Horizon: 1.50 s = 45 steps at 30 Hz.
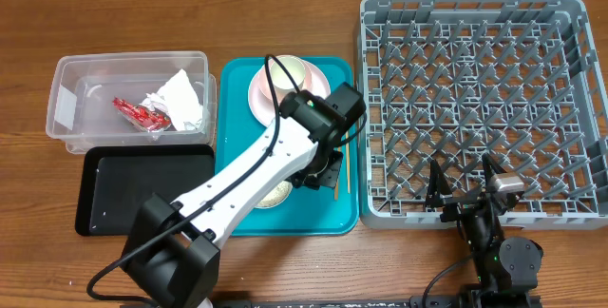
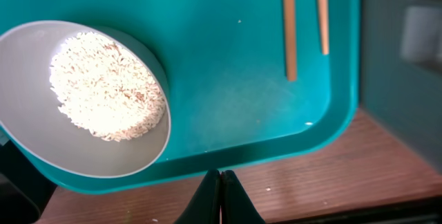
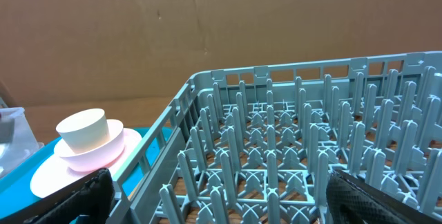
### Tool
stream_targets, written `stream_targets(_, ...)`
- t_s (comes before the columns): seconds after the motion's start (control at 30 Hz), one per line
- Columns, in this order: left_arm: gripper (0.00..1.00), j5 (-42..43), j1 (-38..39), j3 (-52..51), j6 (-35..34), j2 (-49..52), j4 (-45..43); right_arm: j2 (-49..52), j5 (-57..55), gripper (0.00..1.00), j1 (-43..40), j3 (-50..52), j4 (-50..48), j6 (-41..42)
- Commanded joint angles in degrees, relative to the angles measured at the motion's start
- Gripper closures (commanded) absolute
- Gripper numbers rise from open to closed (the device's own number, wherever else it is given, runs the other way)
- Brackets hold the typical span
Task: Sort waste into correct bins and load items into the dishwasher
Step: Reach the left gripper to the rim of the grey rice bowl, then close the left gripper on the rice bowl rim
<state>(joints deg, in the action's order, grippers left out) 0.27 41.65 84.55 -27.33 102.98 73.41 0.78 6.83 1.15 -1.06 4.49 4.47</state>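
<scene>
Apparently rice bowl (image 2: pixel 34 137) near left pincer (image 2: pixel 219 186)

Item 1: teal tray (image 1: pixel 328 215), rectangular, rounded corners, raised rim. I see it lying flat near the middle of the table.
Item 2: wooden table (image 1: pixel 285 9), brown, grain running left to right.
Item 3: plain brown board (image 3: pixel 207 30), upright, filling the background of my right wrist view.

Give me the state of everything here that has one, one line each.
Left gripper, shut, empty.
Right gripper, open, empty.
Clear tub, holds napkin and red wrapper.
Black tray, nothing in it.
Dish rack, no dishes in view.
Whitish bowl, upright, holds rice.
Chopsticks, lying flat on teal tray.
Cup, upright in pink bowl on plate.
</scene>
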Motion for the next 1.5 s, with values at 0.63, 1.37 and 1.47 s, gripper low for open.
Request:
stream_targets(0.63, 0.96, -6.3, 0.0, -15.5, -10.8, 0.1, -14.8, -0.6, -0.3, 0.0, -0.2, 0.6, -0.3, 0.2)
stream_targets(1.37, 0.96, -8.6, -0.6, -14.5, -4.0, -0.1, -16.2, -0.6, -0.3, 0.0, -0.2, 0.6, -0.3, 0.2)
stream_targets(1.47, 0.96, -8.2, -0.6, -12.9, -3.5, -1.1, -15.1, -0.6, -0.3, 0.0, -0.2, 0.6, -0.3, 0.2)
